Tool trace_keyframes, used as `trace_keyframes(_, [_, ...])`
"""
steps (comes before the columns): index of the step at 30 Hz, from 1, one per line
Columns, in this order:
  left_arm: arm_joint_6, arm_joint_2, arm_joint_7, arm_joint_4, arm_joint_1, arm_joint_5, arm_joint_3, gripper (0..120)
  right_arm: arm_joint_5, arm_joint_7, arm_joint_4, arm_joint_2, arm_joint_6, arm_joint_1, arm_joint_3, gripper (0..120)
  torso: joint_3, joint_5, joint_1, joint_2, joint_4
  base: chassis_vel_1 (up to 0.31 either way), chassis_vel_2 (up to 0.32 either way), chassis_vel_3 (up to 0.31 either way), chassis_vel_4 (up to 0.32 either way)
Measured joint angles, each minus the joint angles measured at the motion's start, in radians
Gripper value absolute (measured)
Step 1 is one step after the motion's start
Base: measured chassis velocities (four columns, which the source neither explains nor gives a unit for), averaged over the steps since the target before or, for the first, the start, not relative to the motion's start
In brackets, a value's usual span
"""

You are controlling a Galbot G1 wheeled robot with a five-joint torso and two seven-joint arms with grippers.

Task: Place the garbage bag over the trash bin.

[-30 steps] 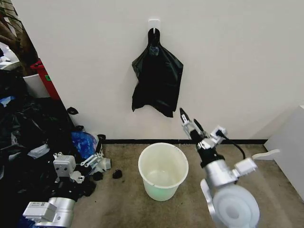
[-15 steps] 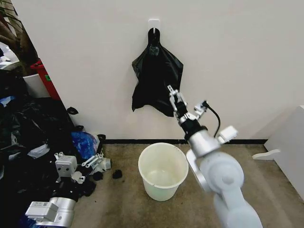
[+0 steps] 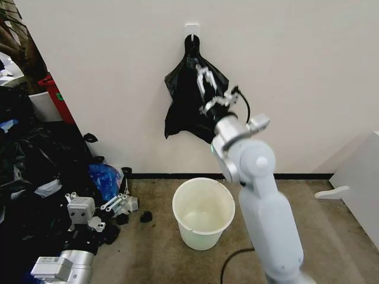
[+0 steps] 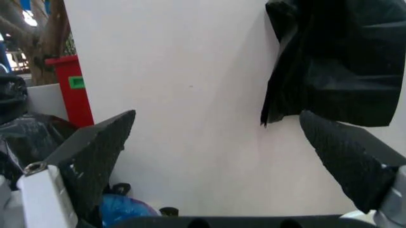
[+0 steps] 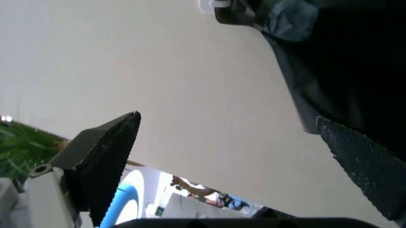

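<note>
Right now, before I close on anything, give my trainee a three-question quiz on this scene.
1. True or false: the bag already lines the bin.
2. The right gripper is: A) inside the bin B) raised in front of the hanging bag C) on the floor.
3. Fill in: the left gripper is held in the ___, left of the bin.

Key: 1 false, the bag hangs from the wall hook; 2 B, fingers open; 3 air.
</note>
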Motion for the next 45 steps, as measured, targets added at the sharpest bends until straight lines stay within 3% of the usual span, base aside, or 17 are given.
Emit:
trace_keyframes(18, [-0.015,-0.023,-0.001,-0.001,0.001,0.015,0.010,100,-0.084,0.188,-0.286,0.007,0.168,0.253,0.005,100,0.000,0.0000,0.000,0.000,0.0000,0.000,0.000,0.000,0.000])
trace_keyframes(38, [-0.017,-0.026,0.001,-0.001,0.003,0.022,0.009,100,-0.076,0.181,-0.336,0.006,0.190,0.286,-0.024,99,0.000,0.0001,0.000,0.000,-0.0001,0.000,0.000,0.000,0.000])
trace_keyframes(45, [-0.017,-0.028,0.004,-0.001,0.005,0.028,0.011,100,-0.052,0.173,-0.316,0.006,0.204,0.294,-0.064,90,0.000,0.0000,0.000,0.000,0.0000,0.000,0.000,0.000,0.000])
